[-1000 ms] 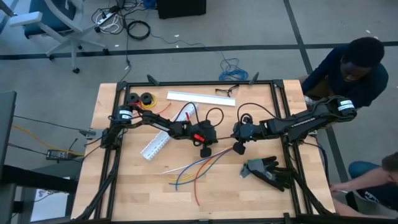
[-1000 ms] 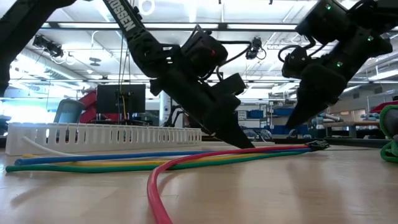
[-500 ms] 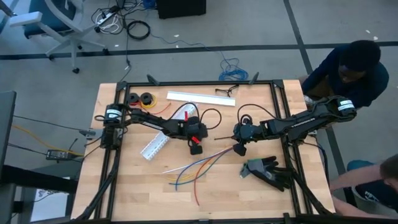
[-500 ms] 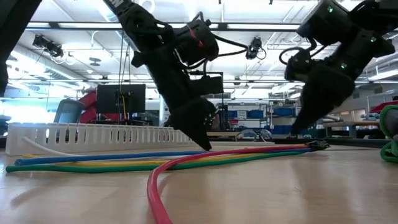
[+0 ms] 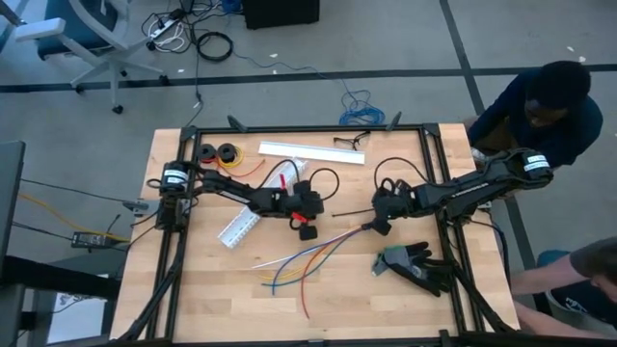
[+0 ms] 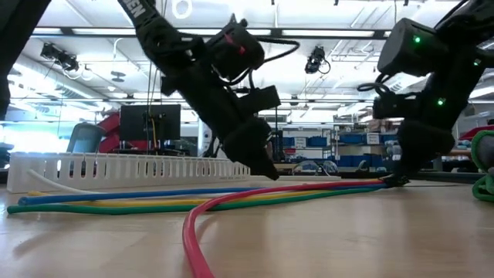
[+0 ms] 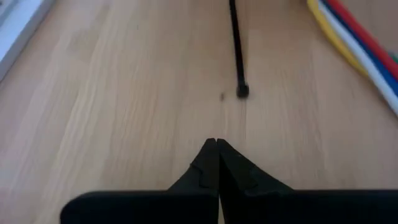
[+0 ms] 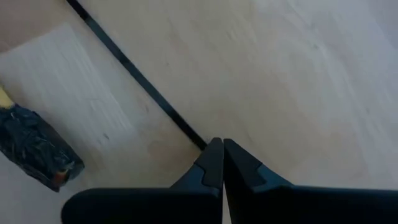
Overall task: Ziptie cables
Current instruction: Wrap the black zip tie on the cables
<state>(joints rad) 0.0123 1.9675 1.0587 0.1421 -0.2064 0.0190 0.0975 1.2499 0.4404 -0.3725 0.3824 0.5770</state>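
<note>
The cables (image 5: 299,260) lie loose on the table's near middle, blue, red, yellow and white; in the low view they (image 6: 193,197) run together to a black-wrapped end (image 6: 394,180). The ziptie (image 5: 349,220) lies flat between the two grippers. My left gripper (image 5: 308,232) is shut and hangs just above the wood; in its wrist view the ziptie's head (image 7: 242,91) lies a little beyond the fingertips (image 7: 216,142). My right gripper (image 5: 368,227) is down at the table (image 6: 401,177), at the ziptie's other end (image 8: 216,142). My right gripper has its fingers closed at the end of the ziptie's strap (image 8: 198,138), which runs straight into the fingertips. The fingers come slanting down from the table's right side. The rest of the strap (image 8: 137,74) lies flat on the wood.
A white slotted duct (image 5: 241,224) lies left of the left gripper, and another (image 5: 310,151) near the far edge. Black spools (image 5: 217,152) sit at the far left. A black and green glove (image 5: 416,265) lies near right. People (image 5: 540,96) stand beyond the right edge.
My left gripper rose from near the ziptie's head and drew back toward the table's left, then settled low again. My right gripper shifted toward the table's right edge and came down to the wood by the cables' black-wrapped end.
</note>
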